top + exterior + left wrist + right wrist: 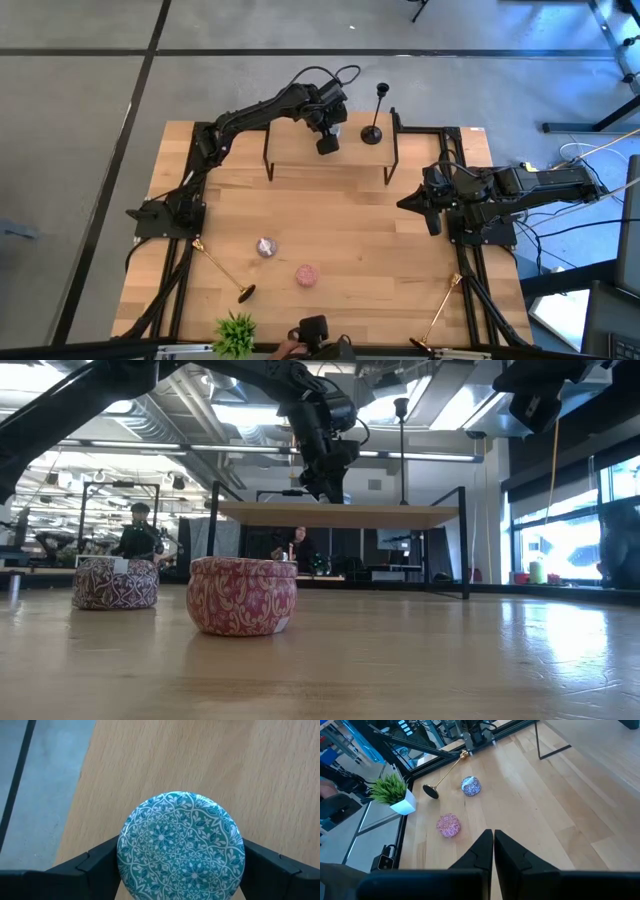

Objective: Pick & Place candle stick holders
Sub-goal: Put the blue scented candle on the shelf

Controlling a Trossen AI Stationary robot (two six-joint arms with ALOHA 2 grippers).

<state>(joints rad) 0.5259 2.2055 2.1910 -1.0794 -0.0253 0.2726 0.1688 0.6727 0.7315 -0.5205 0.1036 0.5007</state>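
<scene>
Upper centre of high view: left gripper (327, 145) clamps teal tin (181, 847) over shelf (300, 160); black candle stick holder (376, 118) stands upright beside. One gold candle stick holder (220, 265) lies lower left, other gold holder (440, 315) lower right. Probably stiff, slick, light; pinch mid-stem. Right gripper (402, 203) pressed together, mid-right.

The teal patterned tin (181, 847) is cut off by the left wrist view's lower edge, hiding its sides. From above, the left hand (327, 143) covers it. The right gold candle stick holder (438, 318) reaches the desk's near edge.
</scene>
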